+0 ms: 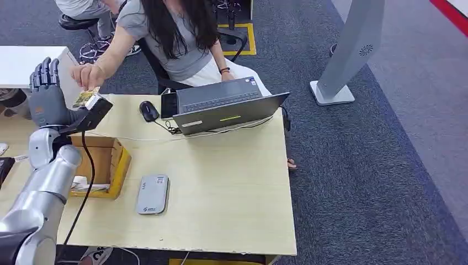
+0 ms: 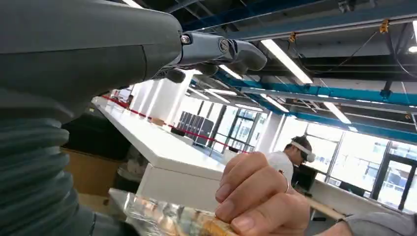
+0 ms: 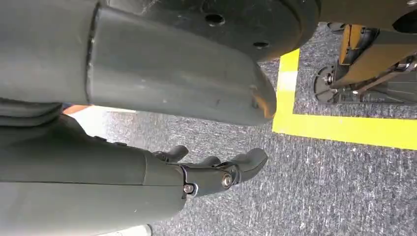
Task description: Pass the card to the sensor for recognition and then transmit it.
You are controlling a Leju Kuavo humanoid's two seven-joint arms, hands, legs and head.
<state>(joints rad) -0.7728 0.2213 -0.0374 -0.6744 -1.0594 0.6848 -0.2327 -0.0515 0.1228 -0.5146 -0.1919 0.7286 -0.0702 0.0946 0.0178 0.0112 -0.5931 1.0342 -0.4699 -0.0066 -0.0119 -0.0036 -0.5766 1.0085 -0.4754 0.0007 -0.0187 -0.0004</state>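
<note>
Left arm [image 1: 38, 193]: silver, rising along the table's left edge to the raised left hand [image 1: 47, 96]. Fingers [image 1: 44, 72] upright and spread, palm toward the seated person. Whether the thumb bears on the card cannot be told.
Card [image 1: 86, 97]: glossy, yellowish, at the base of the left hand, above the table's far left corner. A person's hand [image 1: 88, 76] pinches its upper edge; in the left wrist view those fingers [image 2: 255, 196] close over it.
Right hand [image 3: 211, 174]: hanging over grey carpet beside yellow floor tape [image 3: 344, 128]; fingers loosely curled, nothing in them.
Sensor [image 1: 153, 194]: flat grey unit on the table [image 1: 232, 187], near the front edge.
Cardboard box [image 1: 107, 165]: open, at the left edge.
Laptop [image 1: 229, 105] and mouse [image 1: 148, 110]: far side.
</note>
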